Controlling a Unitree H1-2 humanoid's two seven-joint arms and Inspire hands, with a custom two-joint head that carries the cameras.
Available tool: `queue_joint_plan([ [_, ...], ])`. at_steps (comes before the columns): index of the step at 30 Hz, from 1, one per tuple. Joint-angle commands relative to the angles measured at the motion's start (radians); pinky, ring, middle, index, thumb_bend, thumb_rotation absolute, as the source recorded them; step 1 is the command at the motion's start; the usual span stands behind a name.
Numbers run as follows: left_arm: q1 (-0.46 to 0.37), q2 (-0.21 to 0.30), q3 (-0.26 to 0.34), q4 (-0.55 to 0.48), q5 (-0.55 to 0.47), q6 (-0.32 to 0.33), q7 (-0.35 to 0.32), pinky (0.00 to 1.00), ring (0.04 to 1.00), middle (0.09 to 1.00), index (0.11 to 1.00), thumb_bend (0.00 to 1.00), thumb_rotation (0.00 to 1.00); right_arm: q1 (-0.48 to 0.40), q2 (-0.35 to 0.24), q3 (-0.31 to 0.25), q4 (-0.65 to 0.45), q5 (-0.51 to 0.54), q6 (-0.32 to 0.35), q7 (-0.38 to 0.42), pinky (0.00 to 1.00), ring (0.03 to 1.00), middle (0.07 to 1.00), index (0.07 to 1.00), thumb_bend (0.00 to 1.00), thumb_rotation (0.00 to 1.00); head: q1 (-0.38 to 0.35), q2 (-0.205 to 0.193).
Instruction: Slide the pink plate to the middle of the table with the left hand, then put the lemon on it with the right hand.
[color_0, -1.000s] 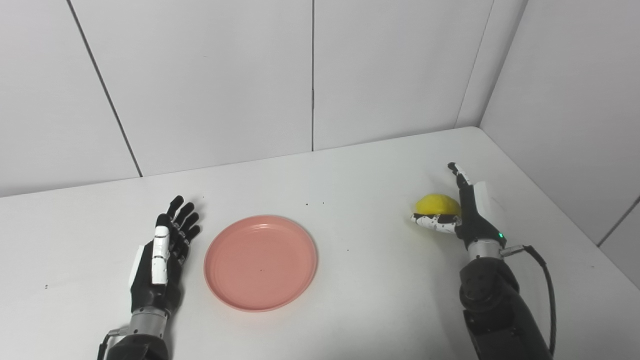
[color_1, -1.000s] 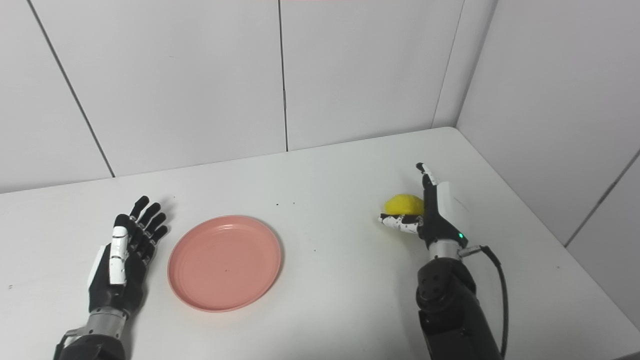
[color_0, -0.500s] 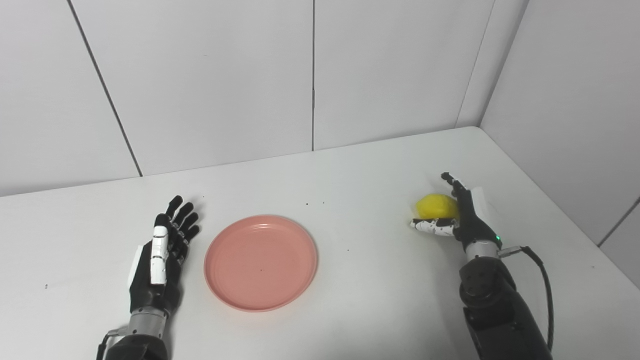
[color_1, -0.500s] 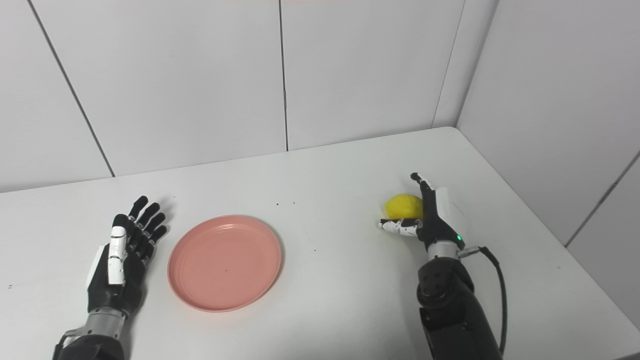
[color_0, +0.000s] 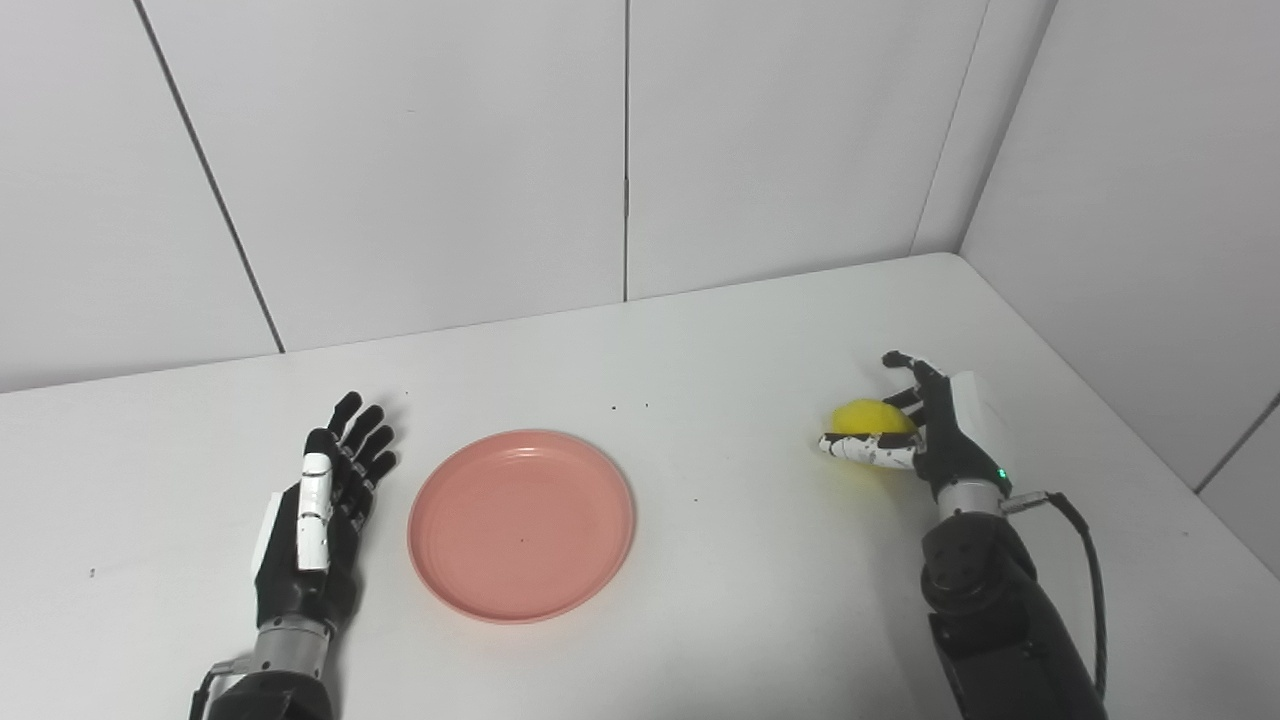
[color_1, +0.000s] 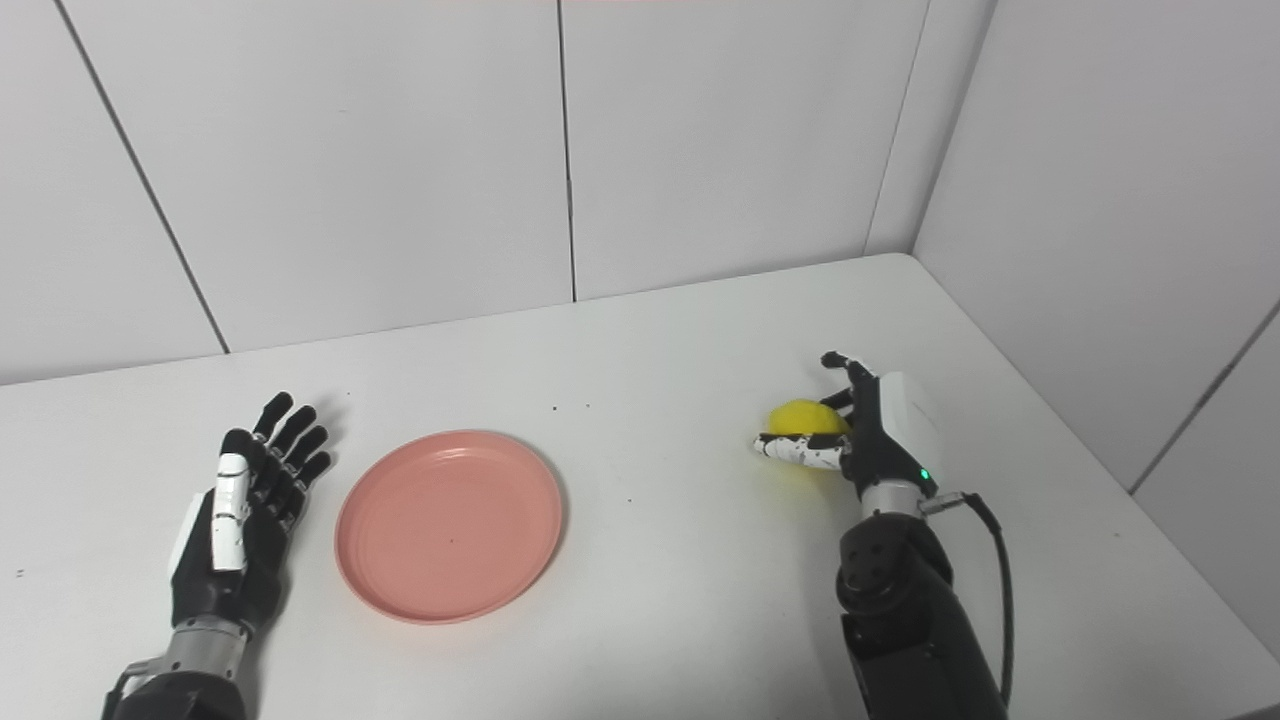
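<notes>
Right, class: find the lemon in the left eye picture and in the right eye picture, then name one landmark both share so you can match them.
Left eye view: the lemon sits right of centre, cupped by the right hand.
Right eye view: the lemon again lies right of centre, a little nearer the middle, in the same hand.
Shared landmark: the pink plate, left of the lemon on the table in both.
</notes>
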Motion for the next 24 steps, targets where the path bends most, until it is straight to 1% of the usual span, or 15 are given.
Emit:
queue_joint_plan([
  [1, 0.008, -0.001, 0.002, -0.007, -0.004, -0.008, -0.003, 0.93, 0.928, 0.933, 0.924, 0.5, 1.0, -0.009, -0.016, -0.002, -0.008, -0.041, 0.003, 0.016, 0.19, 0.296, 0.49, 0.722, 0.55, 0.0, 0.003, -0.002],
  [2, 0.008, -0.002, 0.003, -0.007, -0.006, -0.007, -0.003, 0.93, 0.927, 0.932, 0.922, 0.5, 1.0, -0.01, -0.014, -0.004, -0.005, -0.051, 0.003, 0.022, 0.16, 0.257, 0.485, 0.711, 0.55, 0.0, 0.003, -0.002],
  [5, 0.008, -0.002, 0.002, -0.005, -0.001, -0.012, -0.001, 0.92, 0.925, 0.93, 0.919, 0.5, 1.0, -0.012, -0.012, -0.005, 0.001, -0.071, 0.003, 0.02, 0.12, 0.206, 0.476, 0.688, 0.56, 0.0, 0.004, -0.003],
  [8, 0.009, -0.001, 0.0, -0.005, 0.002, -0.014, -0.004, 0.93, 0.929, 0.933, 0.923, 0.49, 1.0, -0.012, -0.01, 0.0, 0.006, -0.082, 0.002, -0.003, 0.11, 0.207, 0.476, 0.662, 0.55, 0.0, 0.005, -0.002],
  [10, 0.01, -0.002, 0.001, -0.008, -0.001, -0.005, -0.002, 0.92, 0.926, 0.93, 0.921, 0.5, 1.0, -0.011, -0.006, 0.004, 0.013, -0.078, -0.009, -0.04, 0.12, 0.214, 0.479, 0.646, 0.55, 0.0, 0.005, -0.002],
  [12, 0.011, -0.004, 0.001, -0.012, -0.003, 0.0, 0.0, 0.92, 0.925, 0.93, 0.92, 0.5, 1.0, -0.01, 0.0, 0.004, 0.028, -0.067, -0.044, -0.092, 0.12, 0.215, 0.485, 0.634, 0.55, 0.0, 0.01, -0.002],
  [15, 0.013, -0.007, 0.0, -0.018, -0.002, 0.003, 0.0, 0.92, 0.925, 0.93, 0.921, 0.5, 1.0, -0.014, 0.018, -0.002, 0.049, -0.044, -0.105, -0.174, 0.18, 0.284, 0.486, 0.613, 0.55, 0.0, 0.013, -0.002],
  [17, 0.013, -0.008, 0.001, -0.02, -0.004, 0.007, 0.001, 0.93, 0.926, 0.93, 0.921, 0.51, 1.0, -0.019, 0.032, -0.01, 0.067, -0.015, -0.167, -0.234, 0.17, 0.259, 0.468, 0.532, 0.53, 0.0, 0.015, -0.002],
  [18, 0.013, -0.009, 0.0, -0.02, -0.004, 0.006, 0.001, 0.93, 0.926, 0.93, 0.921, 0.5, 1.0, -0.02, 0.036, -0.011, 0.074, -0.004, -0.195, -0.258, 0.17, 0.255, 0.471, 0.513, 0.53, 0.0, 0.017, -0.002],
  [20, 0.013, -0.01, 0.0, -0.019, -0.002, 0.005, 0.001, 0.93, 0.926, 0.93, 0.92, 0.5, 1.0, -0.024, 0.04, -0.008, 0.083, 0.013, -0.227, -0.284, 0.19, 0.26, 0.475, 0.502, 0.53, 0.0, 0.017, -0.002],
  [21, 0.014, -0.01, 0.0, -0.019, -0.002, 0.004, 0.001, 0.93, 0.928, 0.932, 0.923, 0.5, 1.0, -0.026, 0.041, -0.006, 0.084, 0.019, -0.236, -0.292, 0.2, 0.27, 0.441, 0.514, 0.52, 0.0, 0.017, -0.002],
  [22, 0.013, -0.01, -0.001, -0.018, 0.001, 0.004, 0.003, 0.93, 0.928, 0.932, 0.924, 0.5, 1.0, -0.027, 0.042, -0.001, 0.082, 0.025, -0.249, -0.299, 0.21, 0.274, 0.429, 0.519, 0.52, 0.0, 0.02, -0.002],
  [24, 0.013, -0.01, -0.002, -0.018, 0.004, 0.002, 0.004, 0.92, 0.927, 0.931, 0.924, 0.5, 1.0, -0.027, 0.043, 0.006, 0.077, 0.032, -0.263, -0.303, 0.25, 0.31, 0.43, 0.522, 0.52, 0.0, 0.023, -0.003],
])
